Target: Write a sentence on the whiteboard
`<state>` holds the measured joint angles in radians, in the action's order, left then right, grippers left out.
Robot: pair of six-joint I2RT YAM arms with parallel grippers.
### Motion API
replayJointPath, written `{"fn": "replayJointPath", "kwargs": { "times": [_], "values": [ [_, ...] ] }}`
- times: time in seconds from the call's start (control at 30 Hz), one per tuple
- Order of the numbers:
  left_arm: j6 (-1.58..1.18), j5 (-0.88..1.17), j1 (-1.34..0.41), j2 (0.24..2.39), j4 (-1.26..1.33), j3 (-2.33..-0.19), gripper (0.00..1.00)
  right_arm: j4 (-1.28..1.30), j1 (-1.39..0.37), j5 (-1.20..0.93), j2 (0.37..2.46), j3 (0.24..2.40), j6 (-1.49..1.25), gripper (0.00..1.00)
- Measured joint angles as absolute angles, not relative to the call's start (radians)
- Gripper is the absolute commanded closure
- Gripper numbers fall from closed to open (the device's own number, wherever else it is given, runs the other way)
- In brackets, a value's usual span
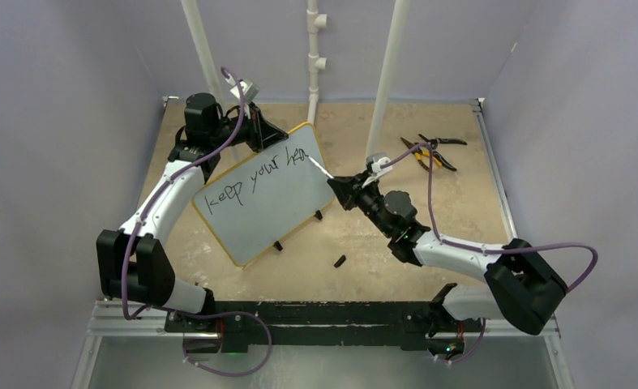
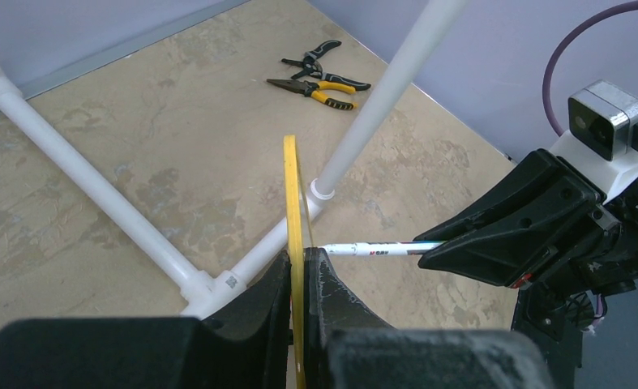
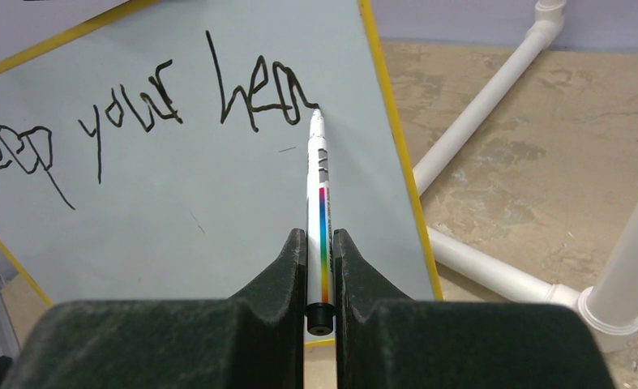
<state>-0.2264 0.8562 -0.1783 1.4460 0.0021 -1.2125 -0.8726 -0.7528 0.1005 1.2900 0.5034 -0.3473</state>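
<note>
The whiteboard (image 1: 263, 198) with its yellow frame stands tilted on black feet in the middle of the table. Black handwriting on it reads "keep your hea" (image 3: 254, 97) in one slanted line. My left gripper (image 2: 305, 263) is shut on the whiteboard's yellow edge (image 2: 293, 194) at its far corner (image 1: 260, 130). My right gripper (image 3: 320, 243) is shut on a white marker (image 3: 319, 194) with a rainbow stripe. The marker's tip touches the board just after the last letter, near the right edge (image 1: 311, 160).
Two pairs of pliers (image 1: 429, 152) lie at the back right of the table. White pipe uprights (image 1: 387, 69) rise behind the board, with pipes along the floor (image 3: 494, 275). A small black cap (image 1: 340, 261) lies in front of the board.
</note>
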Motion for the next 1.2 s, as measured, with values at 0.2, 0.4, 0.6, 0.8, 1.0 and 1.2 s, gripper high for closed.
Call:
{"fn": "replayJointPath", "kwargs": {
  "times": [0.2, 0.4, 0.6, 0.8, 1.0, 1.2],
  "values": [
    [-0.228, 0.86, -0.178, 1.446, 0.002, -1.213, 1.0, -0.83, -0.752, 0.126, 1.246, 0.503, -0.347, 1.0],
    [-0.228, 0.861, -0.179, 1.446, 0.002, -1.213, 1.0, -0.831, -0.752, 0.132, 1.219, 0.509, -0.347, 1.0],
    [-0.228, 0.861, -0.179, 1.446, 0.003, -1.213, 1.0, -0.83, -0.752, 0.139, 1.254, 0.522, -0.345, 1.0],
    [-0.228, 0.86, -0.179, 1.446, 0.003, -1.213, 1.0, -0.837, -0.751, 0.14, 1.274, 0.529, -0.34, 1.0],
    [-0.228, 0.859, -0.179, 1.446, 0.004, -1.212, 1.0, -0.862, -0.75, 0.136, 1.29, 0.546, -0.332, 1.0],
    [-0.228, 0.86, -0.179, 1.446, 0.004, -1.212, 1.0, -0.868, -0.748, 0.125, 1.29, 0.548, -0.313, 1.0]
  ]
}}
